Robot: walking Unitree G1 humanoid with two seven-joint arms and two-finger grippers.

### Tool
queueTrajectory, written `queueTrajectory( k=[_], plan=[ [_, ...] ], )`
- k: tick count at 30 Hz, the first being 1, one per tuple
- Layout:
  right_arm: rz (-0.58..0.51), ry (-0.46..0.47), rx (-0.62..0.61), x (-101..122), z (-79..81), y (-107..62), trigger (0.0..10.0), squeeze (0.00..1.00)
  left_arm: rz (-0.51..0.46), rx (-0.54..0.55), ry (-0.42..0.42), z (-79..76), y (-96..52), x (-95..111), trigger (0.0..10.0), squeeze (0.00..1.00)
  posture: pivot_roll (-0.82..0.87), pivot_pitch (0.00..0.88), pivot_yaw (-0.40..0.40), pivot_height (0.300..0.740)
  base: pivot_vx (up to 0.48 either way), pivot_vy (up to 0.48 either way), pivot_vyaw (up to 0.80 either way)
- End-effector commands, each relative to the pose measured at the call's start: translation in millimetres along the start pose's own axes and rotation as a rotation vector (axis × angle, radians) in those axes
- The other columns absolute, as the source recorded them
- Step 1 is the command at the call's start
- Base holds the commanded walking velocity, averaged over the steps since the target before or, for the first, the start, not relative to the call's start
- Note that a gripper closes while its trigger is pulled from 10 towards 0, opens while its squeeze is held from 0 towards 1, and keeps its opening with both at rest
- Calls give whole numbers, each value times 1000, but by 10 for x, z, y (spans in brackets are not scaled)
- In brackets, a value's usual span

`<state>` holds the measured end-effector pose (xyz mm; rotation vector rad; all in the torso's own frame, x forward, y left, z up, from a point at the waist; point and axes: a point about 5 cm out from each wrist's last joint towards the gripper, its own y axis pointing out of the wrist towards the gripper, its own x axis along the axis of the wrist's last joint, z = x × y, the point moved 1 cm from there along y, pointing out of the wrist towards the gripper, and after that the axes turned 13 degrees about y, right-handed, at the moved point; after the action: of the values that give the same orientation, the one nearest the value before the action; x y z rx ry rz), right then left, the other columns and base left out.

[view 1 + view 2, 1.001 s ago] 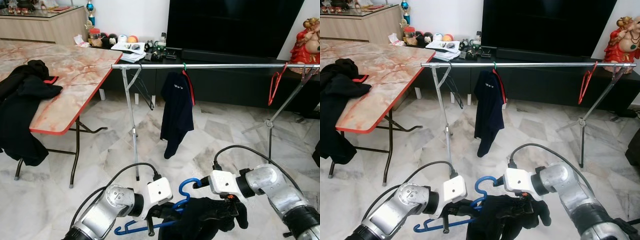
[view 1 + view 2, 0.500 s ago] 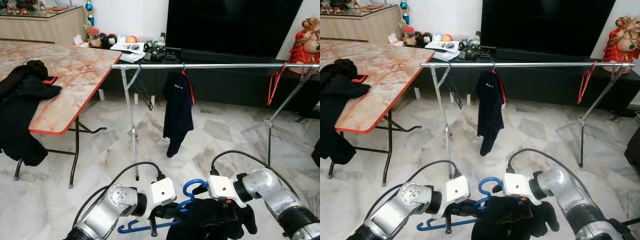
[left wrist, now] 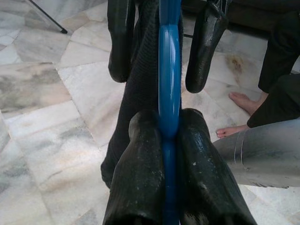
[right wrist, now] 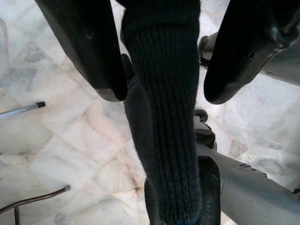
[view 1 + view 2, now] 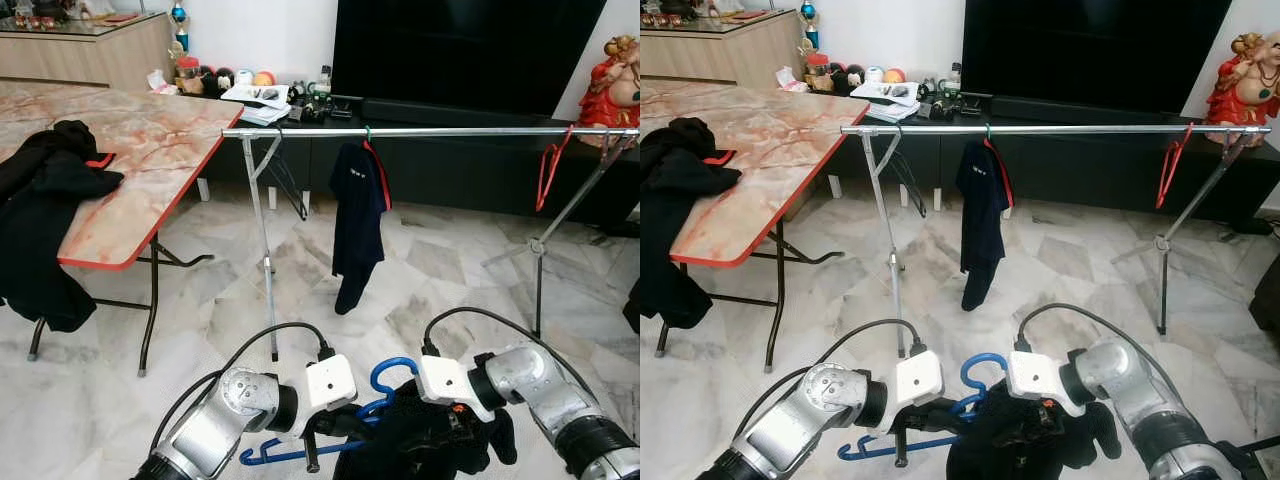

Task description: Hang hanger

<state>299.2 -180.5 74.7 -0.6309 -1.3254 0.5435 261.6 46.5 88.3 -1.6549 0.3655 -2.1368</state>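
While the left gripper clamps the blue hanger, its hook points toward the clothes rail well ahead. The right gripper straddles the black knit garment, fingers apart.

Rail spans 10 to 2 o'clock. Free rail sections: between the black hanger and the hanging navy shirt at 12; a longer section between the shirt and the red hanger at 1 o'clock. Table blocks 10 o'clock. Marble floor ahead is open. A person's bare feet, apparently close by, obstruct one side.
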Motion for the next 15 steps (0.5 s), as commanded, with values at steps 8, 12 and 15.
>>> queueTrajectory(
  k=[8, 12, 15],
  plan=[
    [-14, 7, 4, 12, -11, -2, 0, 0, -68, 19, 47, 69, 36, 204, 10000, 0, 52, 0, -100, 740, 0, 0, 0],
    [-21, 11, 12, 14, -3, 3, 0, 0, -78, 23, 46, 71, 59, 230, 10000, 0, 53, 0, -103, 740, 0, 0, 0],
    [-23, 12, 18, 14, 2, 9, 0, 0, -84, 24, 48, 78, 65, 248, 10000, 0, 51, 0, -102, 740, 0, 0, 0]
  ],
)
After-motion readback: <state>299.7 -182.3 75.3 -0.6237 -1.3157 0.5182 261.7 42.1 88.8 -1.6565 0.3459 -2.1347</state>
